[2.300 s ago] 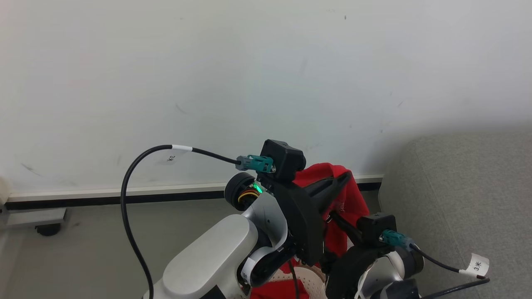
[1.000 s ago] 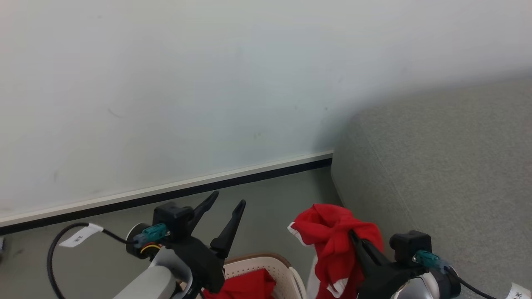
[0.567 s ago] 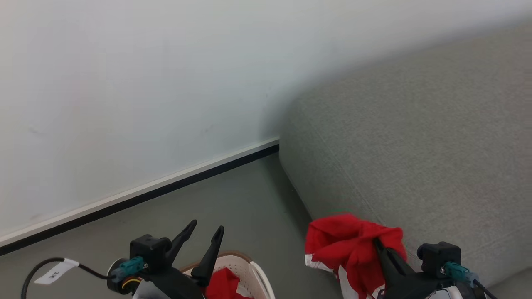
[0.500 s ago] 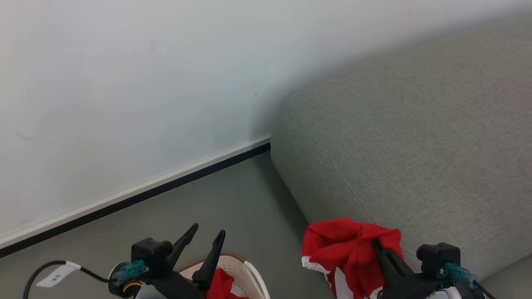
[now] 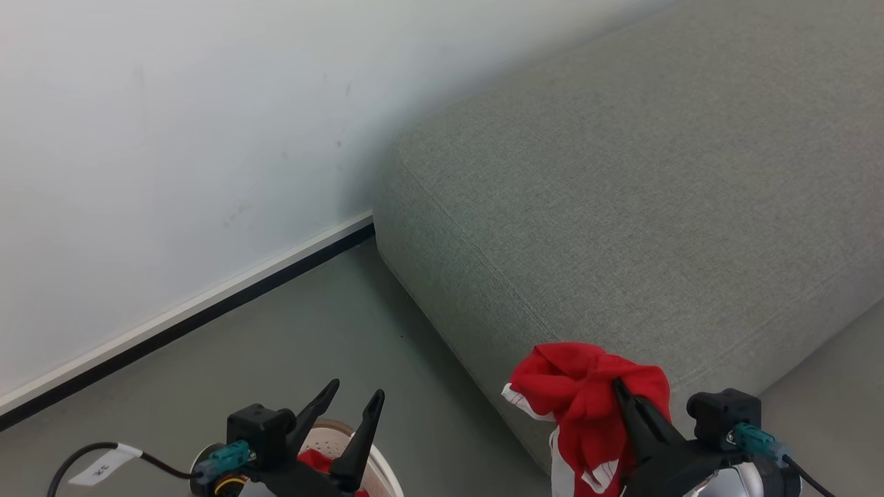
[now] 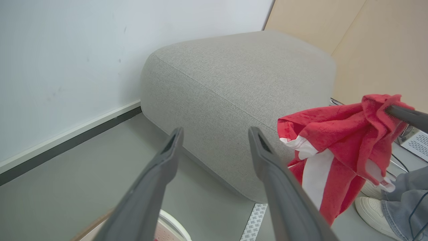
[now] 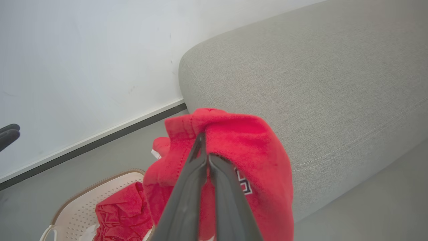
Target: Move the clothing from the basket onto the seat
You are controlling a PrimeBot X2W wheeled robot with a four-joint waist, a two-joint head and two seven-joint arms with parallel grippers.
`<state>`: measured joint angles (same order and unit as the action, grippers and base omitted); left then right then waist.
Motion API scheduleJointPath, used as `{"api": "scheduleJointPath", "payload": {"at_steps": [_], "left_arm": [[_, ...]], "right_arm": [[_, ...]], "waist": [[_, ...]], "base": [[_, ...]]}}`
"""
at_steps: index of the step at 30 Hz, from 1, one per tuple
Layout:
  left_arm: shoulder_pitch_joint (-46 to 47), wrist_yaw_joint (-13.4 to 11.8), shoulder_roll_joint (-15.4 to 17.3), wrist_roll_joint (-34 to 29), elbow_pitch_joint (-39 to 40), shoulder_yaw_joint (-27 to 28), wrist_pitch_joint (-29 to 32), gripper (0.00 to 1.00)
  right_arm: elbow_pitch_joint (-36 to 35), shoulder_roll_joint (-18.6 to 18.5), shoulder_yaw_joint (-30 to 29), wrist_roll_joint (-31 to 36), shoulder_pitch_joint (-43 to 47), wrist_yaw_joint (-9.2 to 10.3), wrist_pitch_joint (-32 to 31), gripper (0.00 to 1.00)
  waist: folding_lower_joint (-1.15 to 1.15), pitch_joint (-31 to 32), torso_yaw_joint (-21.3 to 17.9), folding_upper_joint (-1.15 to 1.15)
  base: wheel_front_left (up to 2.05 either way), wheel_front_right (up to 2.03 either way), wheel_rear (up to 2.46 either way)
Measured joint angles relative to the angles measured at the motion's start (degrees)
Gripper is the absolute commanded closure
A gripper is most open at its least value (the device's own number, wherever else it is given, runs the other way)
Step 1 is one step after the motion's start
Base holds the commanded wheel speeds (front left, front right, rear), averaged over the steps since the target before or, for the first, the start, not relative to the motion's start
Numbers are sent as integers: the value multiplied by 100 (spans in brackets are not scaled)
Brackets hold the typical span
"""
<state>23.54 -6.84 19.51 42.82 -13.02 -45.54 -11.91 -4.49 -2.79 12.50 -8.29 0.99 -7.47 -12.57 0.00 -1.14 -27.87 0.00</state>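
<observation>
Already done: one red garment (image 5: 577, 386) hangs pinched by the right gripper (image 5: 617, 386), fingers closed on it, just beside the seat (image 5: 621, 193), not yet on it.
Remaining: second garment (image 7: 122, 209) in the basket (image 7: 72, 207), near the seat.
Left gripper (image 5: 356, 388): fingers wide, empty.

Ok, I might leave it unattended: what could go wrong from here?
1. The right pincer grips the garment only by a bunched fold; it might slip free.
2. The garment hangs before the sofa's front edge, not over its top, so releasing now would likely drop it on the floor.
3. A person's shoe stands near the sofa; a wide swing could come close.
</observation>
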Motion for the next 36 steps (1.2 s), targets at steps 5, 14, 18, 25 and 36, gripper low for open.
{"api": "scheduleJointPath", "payload": {"at_steps": [5, 14, 18, 25, 36], "left_arm": [[30, -8, -2, -18, 69, -42, 27, 0], [333, 19, 4, -224, 375, -175, 135, 0], [566, 26, 26, -348, 554, -250, 238, 0], [986, 26, 186, -725, 1147, -338, 354, 0], [1223, 40, 289, -1161, 2143, -589, 432, 0]], "right_arm": [[-74, 0, 100, 152, -341, 0, -14, 100], [-71, -561, 145, -171, -1880, 0, -103, 100], [372, -1226, 79, -804, -2844, -2, -97, 100], [1378, -2407, -211, -1558, -4641, -1, 10, 100], [2765, -3729, -620, -1663, -6298, -1, 113, 100]], "waist": [[0, -111, -33, 0], [0, -475, 97, 0], [1, -753, 223, 0], [1, -1424, 527, 0], [0, -2572, 1153, 1]], "base": [[0, 0, 0], [0, 0, 0], [0, 0, 0], [0, 0, 0], [0, 0, 0]]}}
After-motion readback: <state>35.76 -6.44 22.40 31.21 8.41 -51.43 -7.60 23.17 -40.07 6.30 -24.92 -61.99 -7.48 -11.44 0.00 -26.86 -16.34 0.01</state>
